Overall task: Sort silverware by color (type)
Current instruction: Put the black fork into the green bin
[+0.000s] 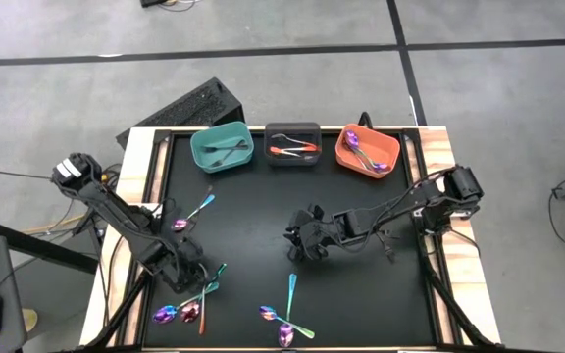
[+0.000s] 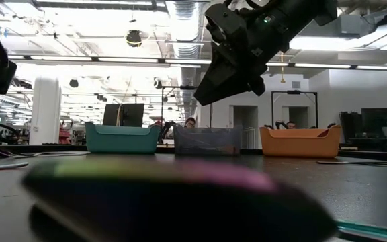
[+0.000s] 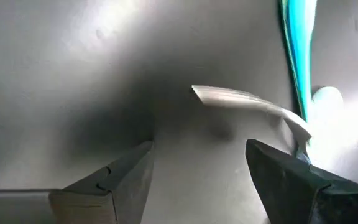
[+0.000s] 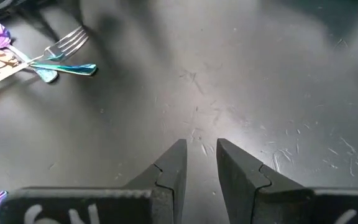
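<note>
The black desk (image 1: 253,216) carries everything, and places below are given from the dark grey bin (image 1: 293,144) at the middle of its far edge. Just left of that bin stands the teal bin (image 1: 222,147), holding a dark piece of silverware; just right of it stands the orange bin (image 1: 368,151), holding iridescent pieces. The grey bin itself holds orange-handled pieces.

The right arm reaches in from the desk's right side, and the right pincer (image 1: 300,241) hangs above bare desk well in front of the grey bin, almost straight out from it. Its fingers (image 4: 166,171) stand a narrow gap apart and hold nothing.

The left arm comes from the left edge; the left pincer (image 1: 182,267) is low over the desk, far in front and to the left of the grey bin. Its jaws are spread wide with nothing between them, and a pale fork head (image 3: 247,102) lies just beyond its tips, beside a teal handle (image 3: 300,43).

The loose silverware (image 1: 287,314) lies farthest from the grey bin, at the near edge: an iridescent group (image 1: 186,310) just beyond the left pincer, which the right wrist view shows as a fork over spoons, a single spoon (image 1: 194,212) nearer the teal bin, and two crossed spoons straight out from the grey bin.
</note>
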{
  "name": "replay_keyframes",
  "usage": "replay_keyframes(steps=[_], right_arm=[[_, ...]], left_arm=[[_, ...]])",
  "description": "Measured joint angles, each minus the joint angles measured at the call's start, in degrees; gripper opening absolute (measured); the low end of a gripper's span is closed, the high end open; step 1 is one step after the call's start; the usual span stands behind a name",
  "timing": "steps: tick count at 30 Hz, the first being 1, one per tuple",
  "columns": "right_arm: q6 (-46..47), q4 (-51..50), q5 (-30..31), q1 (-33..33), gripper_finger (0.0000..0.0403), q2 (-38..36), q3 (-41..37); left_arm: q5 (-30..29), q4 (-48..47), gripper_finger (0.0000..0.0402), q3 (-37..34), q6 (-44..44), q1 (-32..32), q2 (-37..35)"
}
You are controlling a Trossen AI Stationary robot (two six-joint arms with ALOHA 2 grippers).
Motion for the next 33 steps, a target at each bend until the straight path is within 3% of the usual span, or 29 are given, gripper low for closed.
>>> replay_keyframes(steps=[4, 11, 15, 24, 29, 33], right_arm=[[0.01, -0.3, 0.01, -0.11, 0.0107, 0.0, 0.0], [-1.06, -0.27, 0.13, -0.11, 0.0107, 0.0, 0.0], [-2.17, -0.66, 0.13, -0.11, 0.0107, 0.0, 0.0], [-2.36, -3.96, 0.15, 0.37, 0.0107, -1.7, 0.0], [-2.02, -8.26, 1.52, 1.17, 0.0107, -3.97, -0.04], [-0.55, -14.23, 1.85, 1.86, 0.0107, -6.8, 0.01]], left_arm=[[-5.79, -1.43, 0.0249, -0.01, 1.44, 0.61, 0.06], [-11.0, -1.89, 0.0241, 0.02, 7.81, 4.12, -0.43], [-14.44, -2.26, 0.0207, 0.02, 12.52, 6.33, -2.14], [-30.7, 2.23, 0.0105, 0.04, 27.67, 11.03, -5.34], [-31.49, 9.59, 0.0058, 0.06, 36.52, 13.36, -5.32], [-31.92, 12.93, 0.0045, 0.08, 40.77, 14.23, -5.32]])
